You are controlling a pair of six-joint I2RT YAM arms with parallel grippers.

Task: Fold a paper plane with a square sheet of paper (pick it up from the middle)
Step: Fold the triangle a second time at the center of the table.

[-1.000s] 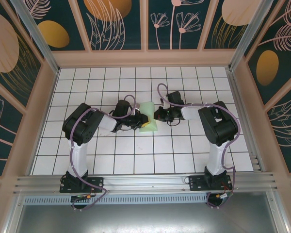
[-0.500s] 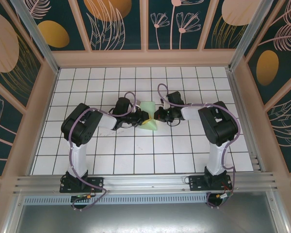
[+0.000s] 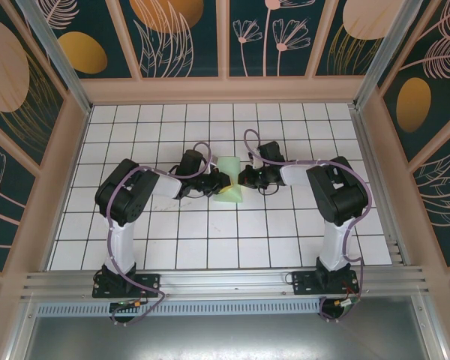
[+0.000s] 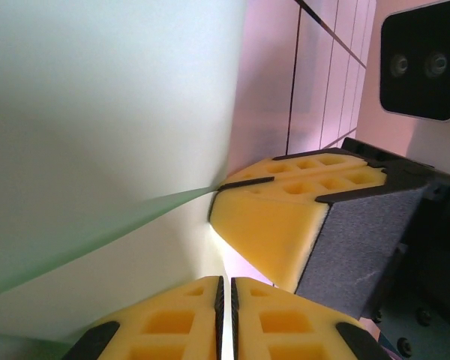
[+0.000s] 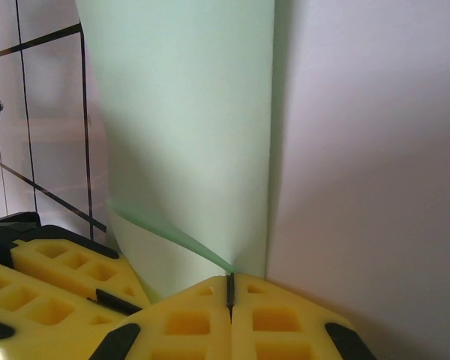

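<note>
The square sheet of paper [image 3: 229, 180] is pale mint green and lies folded over at the middle of the tiled table, between my two grippers. My left gripper [image 3: 217, 182] is slightly open at its left side; in the left wrist view a thin pale gap runs between my left gripper's [image 4: 225, 315] jaws. My right gripper [image 3: 245, 178] is shut on the right side. In the right wrist view the paper [image 5: 187, 112] curls up, with a green edge pinched in my right gripper [image 5: 230, 289]. The two grippers sit almost fingertip to fingertip.
White grid tiles [image 3: 210, 240] cover the table. Wooden walls [image 3: 67, 172] enclose it on three sides, and an aluminium rail [image 3: 225, 281] runs along the near edge. The right wrist's black camera housing [image 4: 424, 60] looms close in the left wrist view.
The sheet's left side rose and bent under my left gripper, then settled into a narrower folded shape. My left gripper shifted slightly towards the right one. The right arm stayed still.
</note>
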